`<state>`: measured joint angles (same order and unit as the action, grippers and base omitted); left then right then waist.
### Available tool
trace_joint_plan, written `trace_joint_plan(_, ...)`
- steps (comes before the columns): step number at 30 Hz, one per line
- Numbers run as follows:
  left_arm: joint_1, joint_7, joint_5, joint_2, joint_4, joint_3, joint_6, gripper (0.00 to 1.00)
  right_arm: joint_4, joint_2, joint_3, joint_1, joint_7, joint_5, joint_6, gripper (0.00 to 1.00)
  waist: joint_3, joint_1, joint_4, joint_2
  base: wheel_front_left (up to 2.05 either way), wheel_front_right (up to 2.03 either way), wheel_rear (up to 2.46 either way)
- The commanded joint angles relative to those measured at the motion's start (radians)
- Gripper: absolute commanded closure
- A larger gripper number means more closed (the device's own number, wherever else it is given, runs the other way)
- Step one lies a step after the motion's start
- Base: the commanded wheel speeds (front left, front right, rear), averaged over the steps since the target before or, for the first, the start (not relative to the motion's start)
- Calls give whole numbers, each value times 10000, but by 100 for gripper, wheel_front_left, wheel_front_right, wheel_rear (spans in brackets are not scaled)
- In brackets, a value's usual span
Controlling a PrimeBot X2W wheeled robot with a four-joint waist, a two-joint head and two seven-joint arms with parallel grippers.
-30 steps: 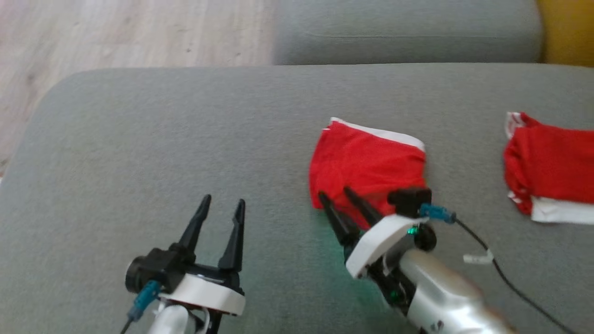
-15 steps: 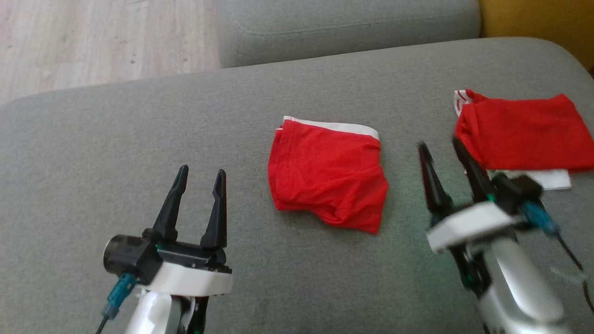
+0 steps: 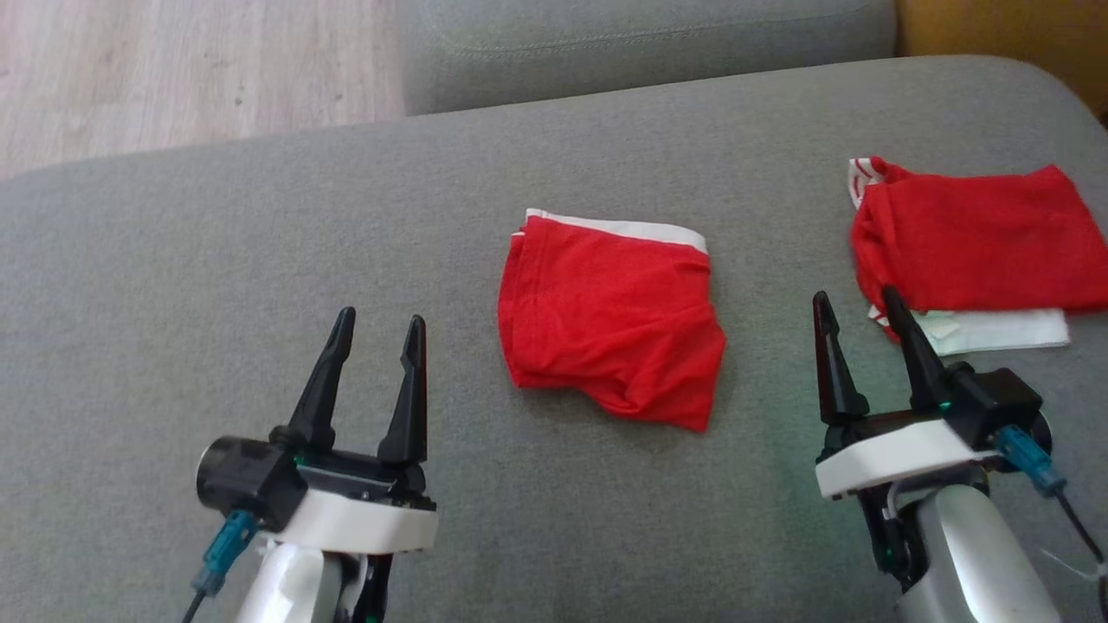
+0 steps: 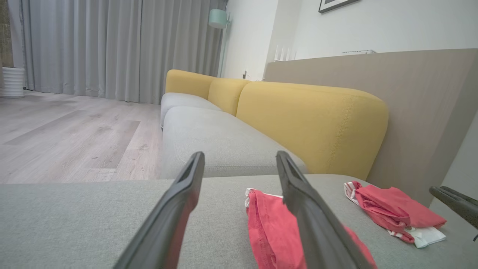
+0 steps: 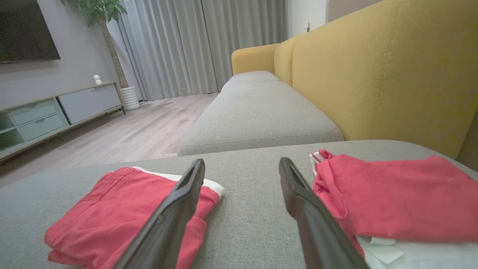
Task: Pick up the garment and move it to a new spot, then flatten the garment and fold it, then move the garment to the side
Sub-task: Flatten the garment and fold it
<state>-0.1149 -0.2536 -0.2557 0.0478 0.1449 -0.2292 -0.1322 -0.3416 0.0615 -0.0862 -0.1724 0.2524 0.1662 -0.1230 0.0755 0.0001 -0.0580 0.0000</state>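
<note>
in the head view the second red garment (image 3: 978, 238) runs out past the right edge, and it covers most of the white cloth (image 3: 995, 330) under it. the left forearm (image 3: 294, 588) and the right forearm (image 3: 969, 562) are cut by the bottom edge. in the left wrist view one finger of the left tool (image 4: 239, 155) hides the middle of the folded red garment (image 4: 267, 228), and a dark finger (image 4: 453, 203) is cut off by the right edge.
</note>
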Motion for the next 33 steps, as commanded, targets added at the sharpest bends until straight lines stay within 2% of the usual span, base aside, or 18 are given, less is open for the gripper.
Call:
trace_joint_plan(1,-323,-82,-40,25,-341,195,15,0,379,-91,-136,-347,92,-162,-77,0,133,-1,130,0,0,0,0)
trace_joint_plan(2,-351,-82,-44,25,-326,161,15,0,370,-95,-110,-411,93,-208,-77,0,190,-1,191,0,0,0,0)
trace_joint_plan(3,-406,-82,-51,25,-288,85,15,0,287,-100,-140,-572,93,-294,-77,14,307,-1,334,0,0,0,0)
trace_joint_plan(4,-435,-82,-58,25,-268,50,15,0,231,-102,-145,-672,93,-314,-77,62,370,-1,411,0,0,0,0)
trace_joint_plan(5,-435,-82,-58,25,-268,50,15,0,231,-102,-145,-672,93,-314,-77,62,370,-1,411,0,0,0,0)
trace_joint_plan(6,-461,-82,-64,25,-246,23,15,0,153,-103,-173,-779,93,-336,-77,100,417,-1,479,0,0,0,0)
trace_joint_plan(12,-564,-82,-82,25,-100,-138,15,0,-877,-109,-537,-1420,93,-448,-77,100,559,-1,891,0,0,0,0)
trace_joint_plan(20,-585,-82,-83,24,59,-199,15,0,-2878,-111,-1660,-1985,-297,-162,-77,100,553,-1,1224,0,0,0,0)
trace_joint_plan(27,-503,-82,-63,24,157,-135,15,0,-4145,-111,-2520,-2018,-999,208,-77,100,463,-1,1161,0,0,0,0)
trace_joint_plan(33,-440,-82,-38,24,189,-57,15,0,-4612,-48,-2979,-1821,-1373,549,-77,100,294,-1,921,0,0,0,0)
